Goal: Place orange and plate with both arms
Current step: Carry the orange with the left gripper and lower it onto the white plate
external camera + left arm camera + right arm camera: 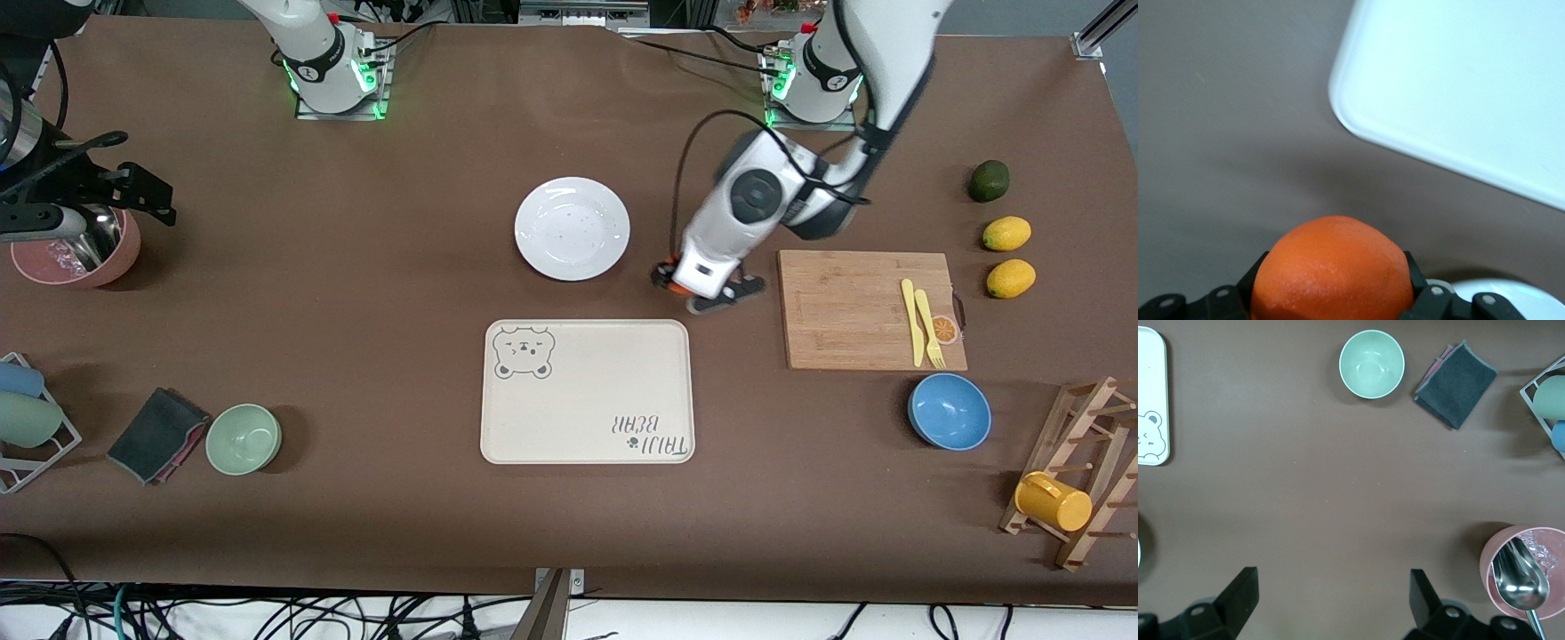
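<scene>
- Front view: we take the cream bear-print tray (587,391) as our landmark. The plate (572,228) lies on the tabletop (356,293) just beside the tray's edge that faces the robot bases, empty.
- The left gripper (707,286) is down low off the tray's corner toward the left arm's end, between the plate and the cutting board (853,311). A sliver of the orange (676,286) shows under it.
- The right gripper (53,209) waits well apart from the tray, at the right arm's end, high above and to one side of a pink bowl (120,262).
- Left wrist view: the fingers (1415,283) are clamped on both flanks of the orange (1333,270), with the tray's rounded corner (1358,120) near ahead.
- Right wrist view: the right gripper (1328,593) has its fingers (1238,593) spread wide and empty; the tray's bear corner (1151,420) sits well apart, the pink bowl and its spoon (1519,577) far below it and off to one side.
- Our judgement: the grasp looks centred, so we would lift straight up before travelling, keep the squeeze steady on the round skin, and clear the tray's raised rim.
- The right arm has the longer reach to the plate; we would bring it in low at the rim.
</scene>
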You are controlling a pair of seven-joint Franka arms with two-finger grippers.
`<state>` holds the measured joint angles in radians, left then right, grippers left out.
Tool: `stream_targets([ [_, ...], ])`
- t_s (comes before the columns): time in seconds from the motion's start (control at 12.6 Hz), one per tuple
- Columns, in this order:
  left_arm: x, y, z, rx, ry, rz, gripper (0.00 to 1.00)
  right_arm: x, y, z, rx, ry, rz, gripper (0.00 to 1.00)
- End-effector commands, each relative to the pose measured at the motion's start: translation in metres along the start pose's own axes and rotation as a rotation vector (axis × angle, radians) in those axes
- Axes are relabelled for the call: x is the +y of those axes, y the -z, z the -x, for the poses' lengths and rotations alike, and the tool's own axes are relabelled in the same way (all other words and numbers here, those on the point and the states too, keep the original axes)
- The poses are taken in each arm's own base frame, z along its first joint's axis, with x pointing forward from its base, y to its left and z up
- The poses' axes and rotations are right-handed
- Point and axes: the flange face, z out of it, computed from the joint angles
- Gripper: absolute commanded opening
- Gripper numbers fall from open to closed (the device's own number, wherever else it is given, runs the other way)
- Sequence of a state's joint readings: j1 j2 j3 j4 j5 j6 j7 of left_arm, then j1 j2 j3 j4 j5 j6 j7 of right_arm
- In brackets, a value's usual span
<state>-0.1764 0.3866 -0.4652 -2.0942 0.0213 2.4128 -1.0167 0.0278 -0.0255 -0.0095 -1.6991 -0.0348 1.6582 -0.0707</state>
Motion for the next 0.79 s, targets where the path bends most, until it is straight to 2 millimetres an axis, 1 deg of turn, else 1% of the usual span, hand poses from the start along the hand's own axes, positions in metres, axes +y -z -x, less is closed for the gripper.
stream_targets([
  [0.0, 0.059, -0.013, 0.072, -0.031, 0.022, -0.008, 0.38, 0.0, 0.007, 0.002, 0.005, -0.012, -0.007, 1.0],
  [0.08, 0.08, -0.022, 0.097, -0.043, 0.012, -0.006, 0.38, 0.0, 0.008, 0.002, 0.007, -0.012, -0.007, 1.0],
  [0.16, 0.096, -0.032, 0.116, -0.057, 0.007, -0.006, 0.39, 0.0, 0.009, 0.001, 0.01, -0.012, -0.006, 1.0],
  [0.32, 0.12, -0.056, 0.143, -0.086, -0.001, -0.015, 0.39, 0.0, 0.009, 0.001, 0.008, -0.014, -0.007, 1.0],
  [0.4, 0.127, -0.064, 0.149, -0.094, 0.0, -0.016, 0.4, 0.0, 0.008, 0.001, 0.008, -0.012, -0.007, 1.0],
  [0.48, 0.129, -0.068, 0.149, -0.098, 0.001, -0.018, 0.43, 0.0, 0.008, 0.001, 0.007, -0.012, -0.007, 1.0],
  [0.63, 0.128, -0.075, 0.151, -0.105, -0.001, -0.028, 0.45, 0.0, 0.008, 0.001, 0.007, -0.01, -0.007, 1.0],
  [0.71, 0.127, -0.081, 0.153, -0.112, -0.002, -0.037, 0.47, 0.0, 0.008, 0.001, 0.007, -0.01, -0.007, 1.0],
])
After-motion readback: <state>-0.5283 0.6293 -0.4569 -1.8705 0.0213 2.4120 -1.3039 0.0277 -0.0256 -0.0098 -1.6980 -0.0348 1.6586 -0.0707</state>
